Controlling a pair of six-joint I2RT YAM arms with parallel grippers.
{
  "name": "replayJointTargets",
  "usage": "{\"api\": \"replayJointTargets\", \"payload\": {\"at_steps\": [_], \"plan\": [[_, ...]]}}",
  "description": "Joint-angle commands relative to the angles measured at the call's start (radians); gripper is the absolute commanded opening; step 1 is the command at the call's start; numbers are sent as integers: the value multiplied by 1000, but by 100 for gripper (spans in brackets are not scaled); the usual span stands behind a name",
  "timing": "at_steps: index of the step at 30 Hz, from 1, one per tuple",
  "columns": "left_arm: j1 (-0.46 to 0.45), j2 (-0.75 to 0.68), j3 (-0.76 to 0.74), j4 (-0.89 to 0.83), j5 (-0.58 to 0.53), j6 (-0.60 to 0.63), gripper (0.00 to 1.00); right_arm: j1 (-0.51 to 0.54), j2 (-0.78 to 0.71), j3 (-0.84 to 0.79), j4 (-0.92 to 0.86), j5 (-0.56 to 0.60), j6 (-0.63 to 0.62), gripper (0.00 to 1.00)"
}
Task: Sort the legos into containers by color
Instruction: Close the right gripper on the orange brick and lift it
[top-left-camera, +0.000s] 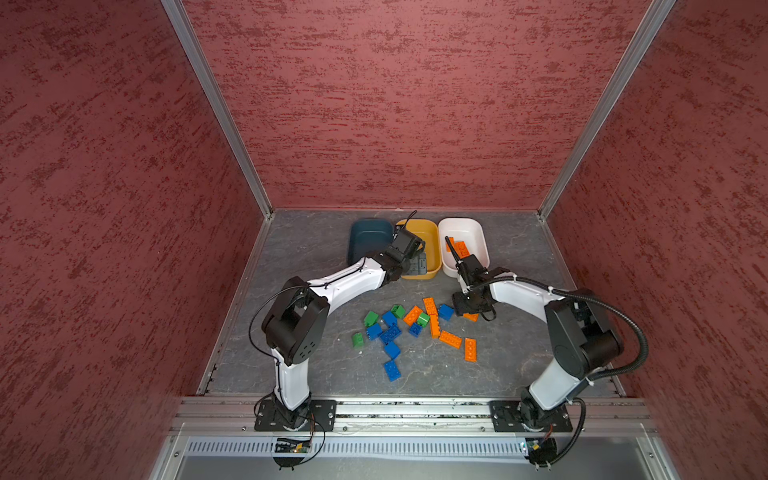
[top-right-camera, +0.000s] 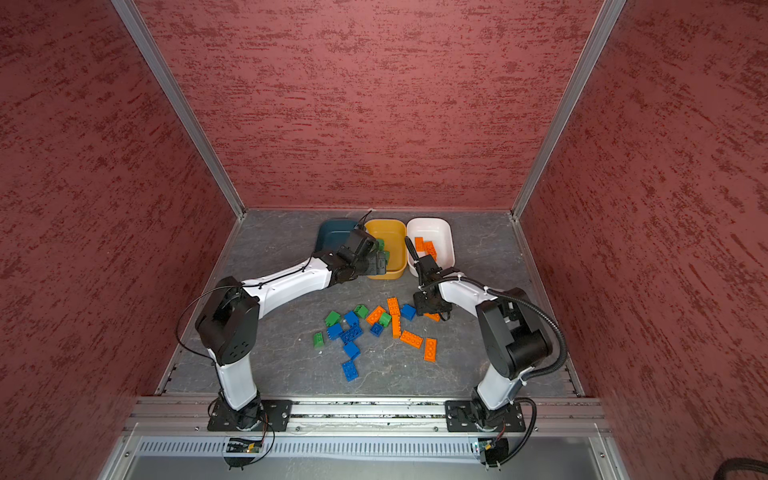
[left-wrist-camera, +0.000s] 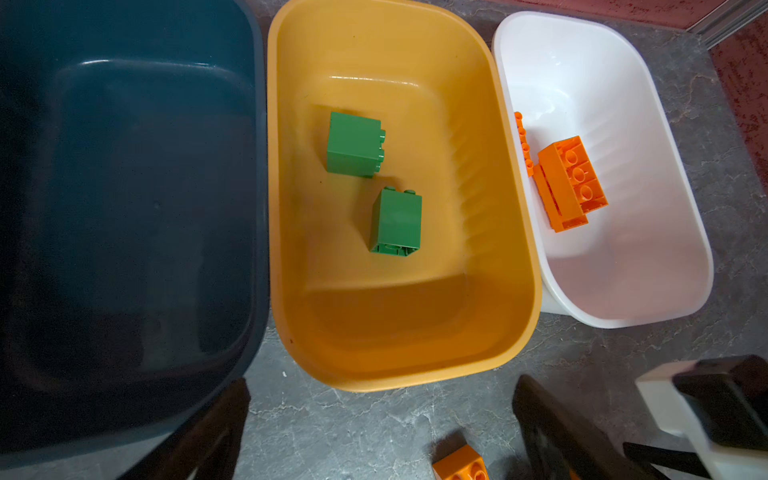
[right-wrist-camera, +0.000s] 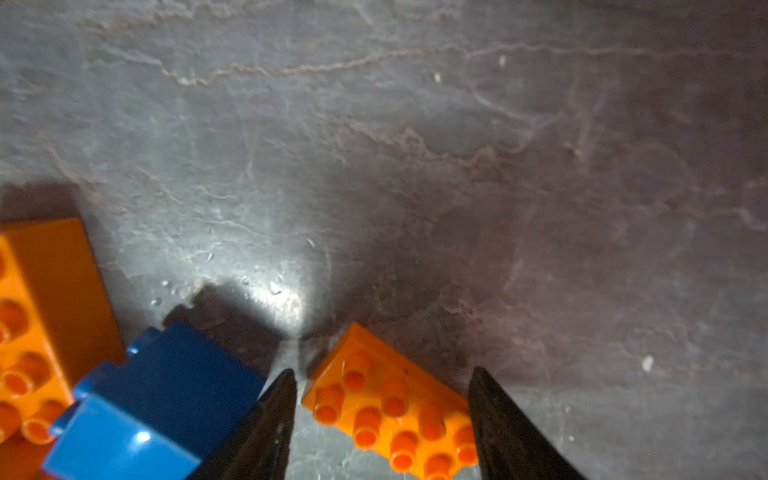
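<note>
Containers: three tubs in a row at the far side of the table (top-left-camera: 311, 257), standing side by side: teal tub (top-left-camera: 368, 239), yellow tub (top-left-camera: 428, 235), white tub (top-left-camera: 469, 226)

Yellow tub, contents: two green bricks (left-wrist-camera: 353, 143), both lying on their sides, close together but apart

White tub, contents: orange bricks (left-wrist-camera: 571, 178), heaped untidily against the wall nearest the yellow tub

Loose legos (top-left-camera: 411, 328): a mixed scatter on the table, nearer the robot than the tubs. Green and blue pieces lie mostly to the left and orange ones to the right. Two blue pieces lie a little apart on the near side

Left gripper (left-wrist-camera: 380, 386): hangs over the near end of the yellow tub, jaws spread wide, nothing between them

Right gripper (right-wrist-camera: 382, 374): down at the table on the right edge of the scatter, jaws parted and set either side of a flat orange brick (right-wrist-camera: 390, 407) lying studs up. A sliver of table shows between one finger and the brick, so it is not clamped. Contact on the other side cannot be told. A blue brick (right-wrist-camera: 158, 395) lies just beside the outer face of one finger
</note>
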Motion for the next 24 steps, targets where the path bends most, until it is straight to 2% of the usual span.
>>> {"api": "replayJointTargets", "payload": {"at_steps": [1,4,6,10,15,24], "plan": [[5,20,14,-13,0,-5,100,4,-80,-15,-10,17,96,74],[5,23,12,-15,-2,-4,99,3,-104,-38,-24,86,222,81],[7,27,13,-15,-1,-5,99,4,-113,-58,-23,100,291,98],[9,35,16,-13,8,-5,99,7,-101,-92,25,55,338,98],[14,43,22,-18,11,-1,99,16,-60,-82,23,85,374,97],[19,54,22,-16,24,-1,99,29,-17,-88,93,70,473,95]]}}
